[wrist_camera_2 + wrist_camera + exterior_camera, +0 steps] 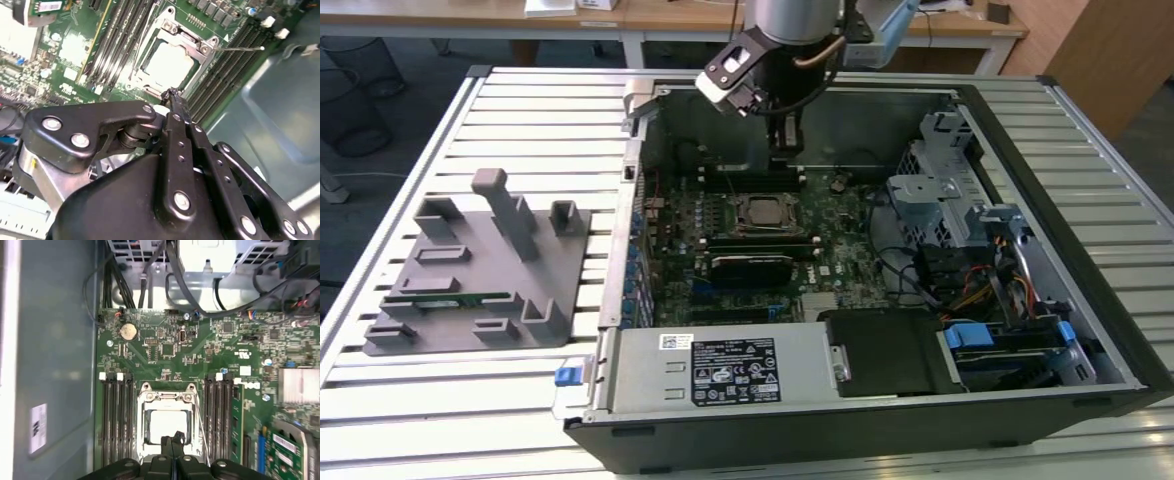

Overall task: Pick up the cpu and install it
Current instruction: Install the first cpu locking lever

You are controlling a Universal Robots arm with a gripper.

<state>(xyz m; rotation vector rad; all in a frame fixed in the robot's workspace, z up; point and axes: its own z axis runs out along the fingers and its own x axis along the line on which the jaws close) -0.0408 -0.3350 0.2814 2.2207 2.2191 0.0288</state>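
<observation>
We find the cpu (167, 424) lying flat inside the socket frame (167, 396), apparently seated, so our gripper (172, 440) hovers just above it, pinched together and empty.

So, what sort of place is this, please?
Most likely a robotics lab or workshop for computer assembly: an open computer case lies on a slatted metal table, a grey parts fixture sits beside it, and wooden desks stand behind.
</observation>
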